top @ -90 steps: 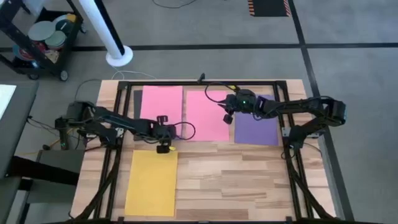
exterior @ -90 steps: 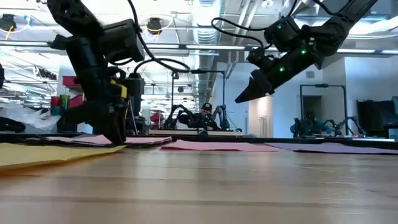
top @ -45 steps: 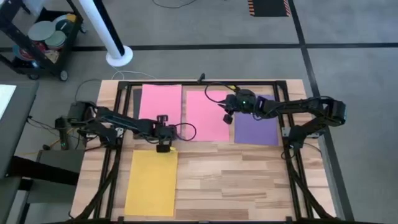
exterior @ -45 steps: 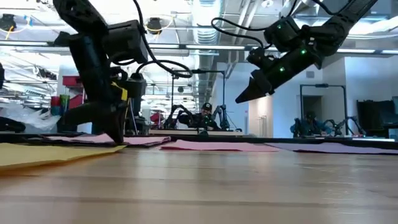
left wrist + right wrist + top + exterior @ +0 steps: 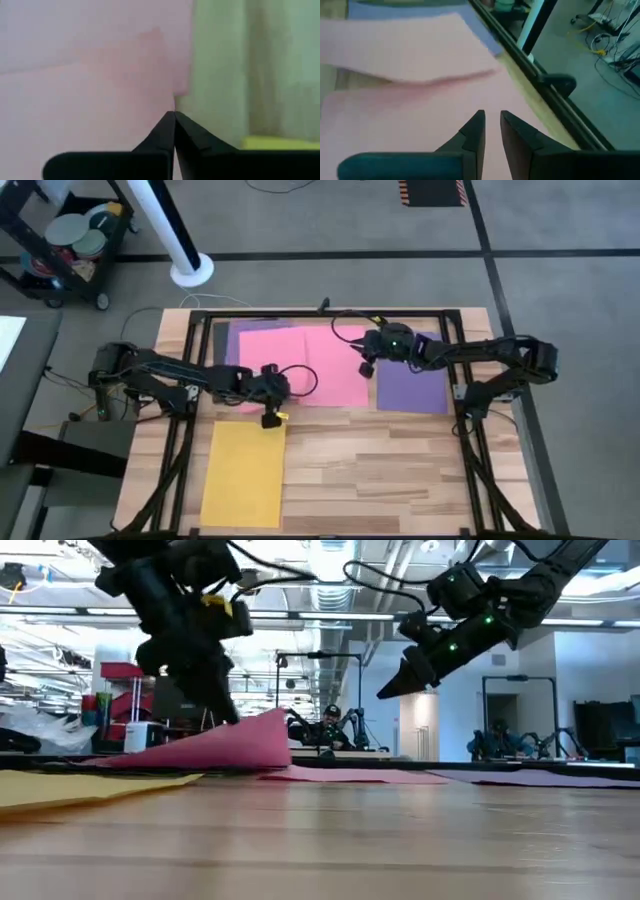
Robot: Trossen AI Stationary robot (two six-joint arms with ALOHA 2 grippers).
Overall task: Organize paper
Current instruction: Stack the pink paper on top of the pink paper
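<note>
Pale wooden table (image 5: 380,470) sat inside a black metal frame (image 5: 470,470). White post (image 5: 175,240) with a round base stood on grey floor beyond the table's far edge. Wheeled black cart (image 5: 60,245) carrying stacked round items stood near it.

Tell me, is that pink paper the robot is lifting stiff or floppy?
Probably floppy: the pink paper bends into a slope where the left tool lifts one edge while the rest stays on the table. It looks light, since a pinch at one corner raises it. It may slide easily over the other pink sheet.
</note>
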